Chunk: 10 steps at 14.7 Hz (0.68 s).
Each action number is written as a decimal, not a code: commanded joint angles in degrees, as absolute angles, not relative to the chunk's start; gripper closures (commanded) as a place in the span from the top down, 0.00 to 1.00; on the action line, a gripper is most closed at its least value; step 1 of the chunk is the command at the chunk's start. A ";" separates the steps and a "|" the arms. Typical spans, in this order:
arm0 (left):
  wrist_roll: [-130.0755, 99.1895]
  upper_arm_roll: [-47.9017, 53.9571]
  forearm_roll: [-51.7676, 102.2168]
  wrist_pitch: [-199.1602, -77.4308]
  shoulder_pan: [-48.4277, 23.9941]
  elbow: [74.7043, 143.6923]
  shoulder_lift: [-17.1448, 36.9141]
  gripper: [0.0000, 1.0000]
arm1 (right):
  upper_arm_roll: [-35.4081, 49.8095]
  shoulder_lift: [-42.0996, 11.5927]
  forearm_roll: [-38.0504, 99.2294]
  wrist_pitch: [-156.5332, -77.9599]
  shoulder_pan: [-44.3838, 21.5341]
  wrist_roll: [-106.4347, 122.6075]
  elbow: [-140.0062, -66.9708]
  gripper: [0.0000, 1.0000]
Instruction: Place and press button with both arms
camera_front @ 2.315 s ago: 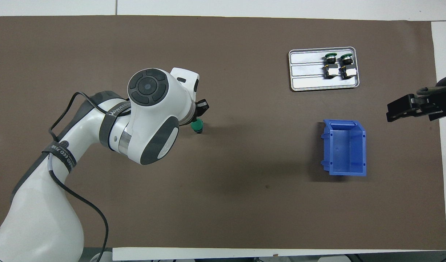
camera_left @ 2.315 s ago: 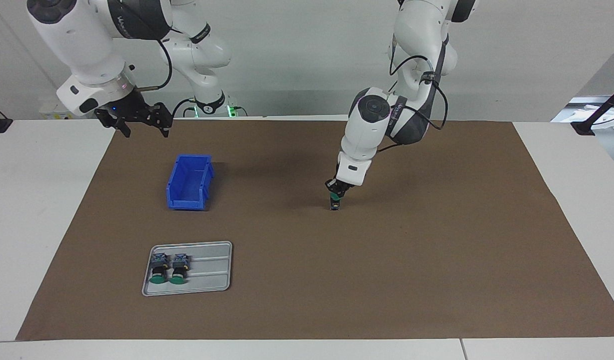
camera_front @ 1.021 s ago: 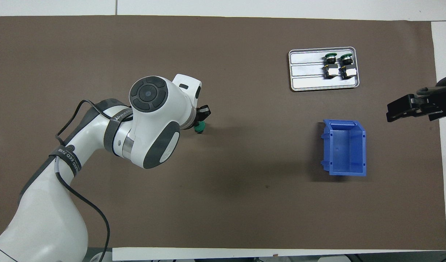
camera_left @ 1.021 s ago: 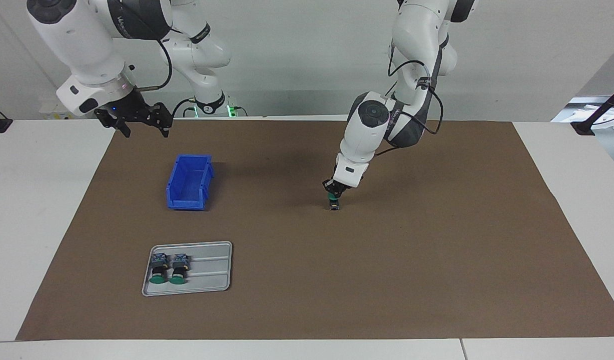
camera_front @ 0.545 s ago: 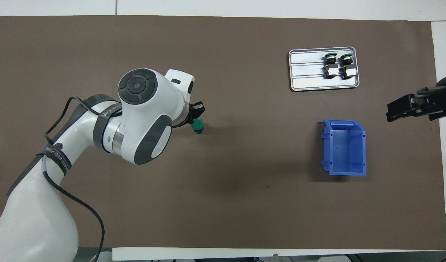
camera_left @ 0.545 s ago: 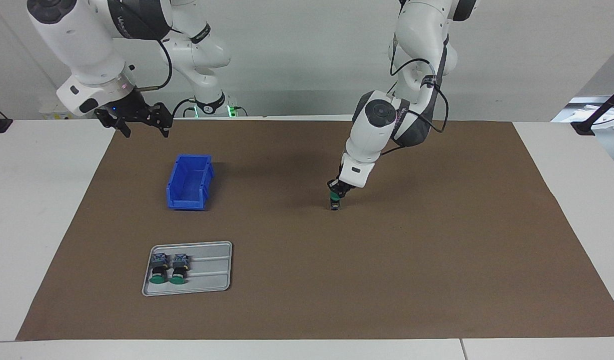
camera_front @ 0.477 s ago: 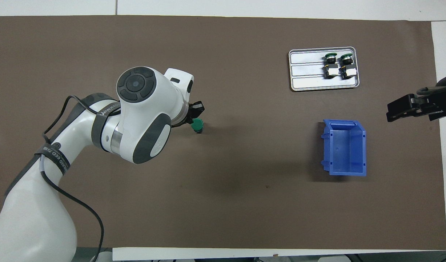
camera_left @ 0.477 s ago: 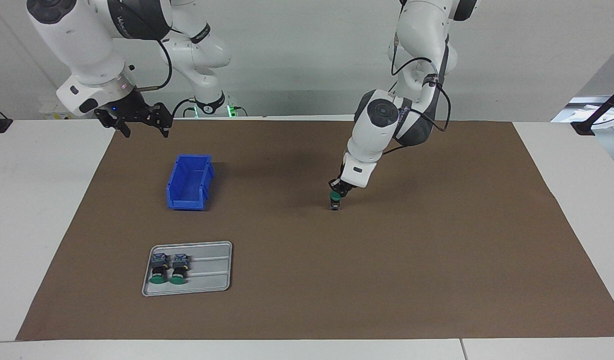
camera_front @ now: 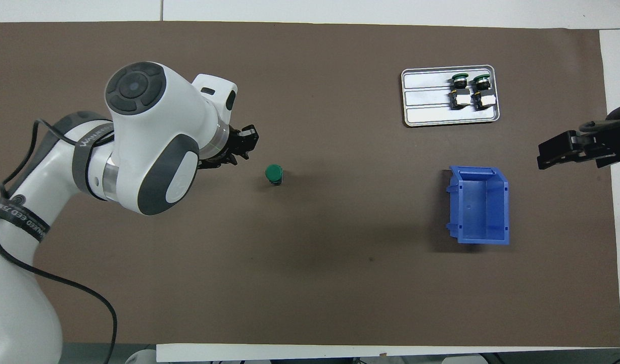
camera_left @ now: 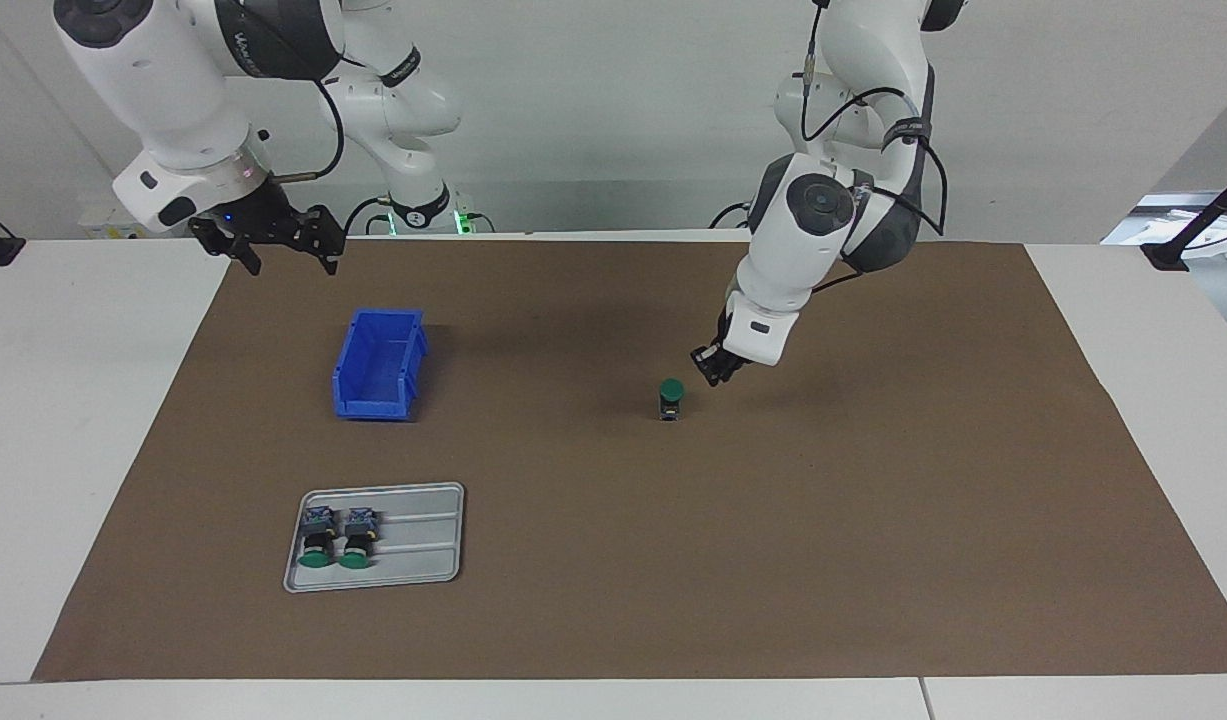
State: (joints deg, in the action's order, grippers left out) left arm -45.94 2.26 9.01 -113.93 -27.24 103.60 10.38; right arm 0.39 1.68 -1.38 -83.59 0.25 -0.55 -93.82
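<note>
Mat: brown sheet (camera_left: 873, 520) covering most of the white table (camera_left: 63, 450); every item below is placed relative to the blue bin.
Left arm: white jointed arm (camera_left: 823, 210) coming in from its own end of the table, bent down over the middle of the mat, well apart from the blue bin toward the left arm's end.
Right arm: white arm (camera_left: 163, 90) waiting, raised above the mat's edge at its own end of the table.
Blue bin: open plastic bin (camera_left: 378, 365) standing on the mat toward the right arm's end, nothing visible inside it.
Tray: grey metal tray (camera_left: 423, 545) lying on the mat, farther from the robots than the blue bin, apart from it.
Right gripper: black gripper (camera_left: 283, 262) hanging in the air over the mat's edge near the blue bin; fingers spread apart, holding nothing.
Left gripper: black gripper (camera_left: 711, 372) up in the air just beside the button, clear of it, grasping nothing; its fingertips are slightly parted.
Button: green-capped switch (camera_left: 670, 398) standing upright on the mat, cap up, well apart from the blue bin toward the left arm's end, about as far from the robots as the bin.
Spare buttons: two identical switches (camera_left: 338, 535) lying side by side in the tray, at its end toward the right arm's end of the table, farther from the robots than the blue bin.
</note>
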 commanded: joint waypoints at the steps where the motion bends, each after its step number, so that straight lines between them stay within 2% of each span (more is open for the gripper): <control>1: -43.86 2.11 9.32 -109.96 -24.79 103.10 8.53 0.63 | 0.70 2.90 -1.05 -83.67 0.79 0.53 -95.10 0.98; 2: -43.60 2.02 9.32 -109.08 -23.13 103.10 8.00 0.66 | 0.70 2.90 -1.05 -83.67 0.79 0.53 -95.10 0.98; 6: -41.93 1.76 9.14 -104.86 -17.94 103.09 5.98 1.00 | 0.70 2.90 -1.05 -83.67 0.79 0.53 -95.10 0.98; 10: -29.04 1.76 7.48 -98.54 -9.86 102.66 2.56 1.00 | 0.70 2.99 -1.05 -83.58 0.79 0.53 -95.10 0.98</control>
